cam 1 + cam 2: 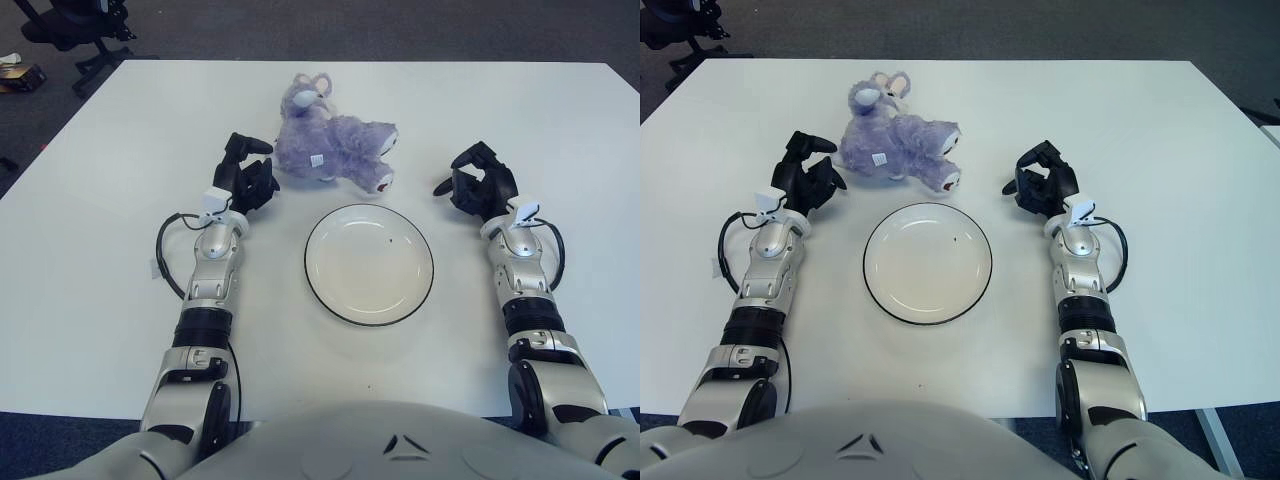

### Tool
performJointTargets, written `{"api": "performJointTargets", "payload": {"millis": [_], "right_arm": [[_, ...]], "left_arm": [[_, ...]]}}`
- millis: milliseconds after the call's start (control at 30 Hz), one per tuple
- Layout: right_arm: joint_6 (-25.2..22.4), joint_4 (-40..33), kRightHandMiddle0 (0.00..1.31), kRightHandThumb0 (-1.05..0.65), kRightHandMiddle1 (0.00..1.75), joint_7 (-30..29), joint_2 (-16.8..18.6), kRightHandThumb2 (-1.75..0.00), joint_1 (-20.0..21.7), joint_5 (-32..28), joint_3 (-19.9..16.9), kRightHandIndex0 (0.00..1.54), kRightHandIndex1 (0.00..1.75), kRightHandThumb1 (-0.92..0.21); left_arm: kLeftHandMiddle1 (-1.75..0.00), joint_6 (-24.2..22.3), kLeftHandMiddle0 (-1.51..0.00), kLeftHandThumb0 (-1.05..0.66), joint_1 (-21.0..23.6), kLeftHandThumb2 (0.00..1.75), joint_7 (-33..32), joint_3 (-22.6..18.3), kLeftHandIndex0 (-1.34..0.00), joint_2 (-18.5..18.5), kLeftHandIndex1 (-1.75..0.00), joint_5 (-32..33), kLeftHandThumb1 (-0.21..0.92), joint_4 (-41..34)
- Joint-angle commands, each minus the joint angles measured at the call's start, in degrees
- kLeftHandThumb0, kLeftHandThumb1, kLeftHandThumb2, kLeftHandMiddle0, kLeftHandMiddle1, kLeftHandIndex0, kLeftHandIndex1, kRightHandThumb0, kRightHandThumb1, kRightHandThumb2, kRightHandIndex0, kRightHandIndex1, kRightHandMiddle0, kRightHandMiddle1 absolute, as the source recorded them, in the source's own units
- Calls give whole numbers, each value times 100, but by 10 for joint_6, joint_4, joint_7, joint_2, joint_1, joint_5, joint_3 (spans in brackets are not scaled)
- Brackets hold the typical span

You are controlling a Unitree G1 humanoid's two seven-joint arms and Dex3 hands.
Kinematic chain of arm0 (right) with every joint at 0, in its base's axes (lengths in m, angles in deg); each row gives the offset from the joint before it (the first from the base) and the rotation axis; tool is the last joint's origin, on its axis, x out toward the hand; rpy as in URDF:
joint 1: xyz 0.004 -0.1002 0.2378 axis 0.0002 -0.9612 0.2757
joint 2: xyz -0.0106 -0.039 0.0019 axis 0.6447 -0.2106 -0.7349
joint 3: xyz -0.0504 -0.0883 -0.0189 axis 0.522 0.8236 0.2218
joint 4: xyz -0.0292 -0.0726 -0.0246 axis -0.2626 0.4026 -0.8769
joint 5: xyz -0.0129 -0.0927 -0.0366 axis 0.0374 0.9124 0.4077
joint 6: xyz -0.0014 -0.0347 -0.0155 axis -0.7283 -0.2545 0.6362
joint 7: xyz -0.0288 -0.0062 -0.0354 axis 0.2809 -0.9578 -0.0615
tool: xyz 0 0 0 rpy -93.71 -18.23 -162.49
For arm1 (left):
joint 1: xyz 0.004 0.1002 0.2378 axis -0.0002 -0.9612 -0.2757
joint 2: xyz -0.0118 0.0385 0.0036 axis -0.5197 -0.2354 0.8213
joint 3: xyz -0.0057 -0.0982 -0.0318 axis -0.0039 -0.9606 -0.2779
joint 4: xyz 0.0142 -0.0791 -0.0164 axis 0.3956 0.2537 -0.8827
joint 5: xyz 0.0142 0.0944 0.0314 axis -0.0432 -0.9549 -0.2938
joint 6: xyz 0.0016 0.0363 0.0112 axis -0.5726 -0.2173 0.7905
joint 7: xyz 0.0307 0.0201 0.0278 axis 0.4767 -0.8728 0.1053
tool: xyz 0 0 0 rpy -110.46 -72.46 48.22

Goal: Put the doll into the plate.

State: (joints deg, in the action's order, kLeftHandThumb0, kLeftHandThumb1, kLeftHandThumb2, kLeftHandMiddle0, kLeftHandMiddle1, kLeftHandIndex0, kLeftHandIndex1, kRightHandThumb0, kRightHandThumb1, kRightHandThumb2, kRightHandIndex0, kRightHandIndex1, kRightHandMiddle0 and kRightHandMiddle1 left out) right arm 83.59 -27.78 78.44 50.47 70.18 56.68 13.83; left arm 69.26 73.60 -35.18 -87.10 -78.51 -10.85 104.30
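The purple doll (330, 142) is seen lying on its side on the white table (100, 180), just beyond the far rim of the empty plate (369, 264), with a narrow strip of bare tabletop between them. The left hand (246, 180) is held just left of the doll, fingers curled and nothing gripped. The right hand (478, 183) is placed further off to the doll's right, fingers loosely open and empty. Wide clear tabletop is left on both sides. A dark office chair (70, 25) is visible past the far left corner.
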Motion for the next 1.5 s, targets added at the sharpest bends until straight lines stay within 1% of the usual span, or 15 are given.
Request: {"api": "performJointTargets", "payload": {"millis": [0, 67, 233, 300, 400, 533, 733, 800, 867, 1000, 1200, 1233, 1300, 1400, 1467], "right_arm": [[-17, 25, 38, -39, 175, 4, 4, -91, -24, 1, 3, 95, 175, -63], [-17, 25, 38, -39, 175, 4, 4, -90, -24, 1, 3, 95, 175, -63], [-16, 26, 38, -39, 175, 5, 4, -90, -23, 1, 3, 94, 175, -63], [-16, 25, 38, -39, 175, 5, 4, -90, -23, 1, 3, 94, 175, -63], [-17, 25, 38, -39, 175, 5, 3, -90, -24, 2, 4, 94, 175, -63], [-17, 27, 38, -39, 175, 6, 3, -90, -23, 2, 4, 94, 175, -63], [-16, 28, 38, -39, 175, 6, 3, -90, -22, 2, 4, 94, 175, -63], [-17, 27, 38, -39, 175, 6, 2, -90, -23, 2, 4, 94, 175, -63], [-18, 27, 38, -39, 175, 6, 2, -90, -23, 2, 5, 94, 175, -63], [-18, 27, 38, -39, 175, 6, 2, -90, -23, 2, 5, 94, 175, -63], [-18, 27, 38, -39, 175, 5, 1, -90, -23, 2, 6, 94, 175, -63], [-18, 26, 38, -39, 175, 5, 1, -90, -23, 2, 6, 94, 175, -63], [-20, 25, 38, -39, 175, 5, 1, -90, -23, 3, 7, 94, 175, -63], [-21, 24, 38, -39, 175, 4, 1, -90, -23, 3, 8, 94, 175, -63], [-21, 23, 38, -39, 175, 4, 1, -90, -24, 3, 8, 94, 175, -63]], "left_arm": [[-175, 60, -86, -37, -33, 70, -21, 9, -29, 4, -175, -31, 78, 34], [-175, 94, -84, -36, -33, 69, -32, 13, -29, 3, -175, -48, 79, 46], [-175, 115, -84, -36, -30, 69, -39, 14, -28, 2, -175, -55, 79, 61], [-175, 149, -83, -36, -28, 67, -50, 18, -29, -2, -174, -72, 80, 78], [-175, 186, -80, -36, -23, 45, -56, 21, -36, -7, -162, -83, 88, 102], [-175, 207, -78, -36, -18, 36, -62, 21, -38, -10, -157, -87, 91, 121], [-175, 225, -78, -35, -13, 34, -72, 22, -39, -14, -155, -97, 92, 135], [-175, 280, -78, -36, 3, 33, -197, 37, -41, -47, -154, -226, 92, 177], [-175, 306, -78, -36, 14, 33, -280, 49, -41, -67, -154, -302, 92, 202], [-175, 318, -78, -36, 28, 33, -369, 68, -41, -82, -154, -363, 92, 225], [-175, 329, -78, -35, 43, 33, -436, 89, -40, -93, -154, -398, 92, 256], [-175, 326, -78, -35, 52, 33, -497, 104, -40, -104, -154, -442, 92, 254], [-163, 311, -65, -19, 67, 29, -596, 133, -41, -124, -139, -516, 92, 250], [-150, 277, -57, -5, 77, 26, -664, 159, -40, -138, -131, -566, 92, 252], [-125, 255, -49, -20, 82, 26, -694, 171, -43, -143, -138, -586, 92, 256]]}}
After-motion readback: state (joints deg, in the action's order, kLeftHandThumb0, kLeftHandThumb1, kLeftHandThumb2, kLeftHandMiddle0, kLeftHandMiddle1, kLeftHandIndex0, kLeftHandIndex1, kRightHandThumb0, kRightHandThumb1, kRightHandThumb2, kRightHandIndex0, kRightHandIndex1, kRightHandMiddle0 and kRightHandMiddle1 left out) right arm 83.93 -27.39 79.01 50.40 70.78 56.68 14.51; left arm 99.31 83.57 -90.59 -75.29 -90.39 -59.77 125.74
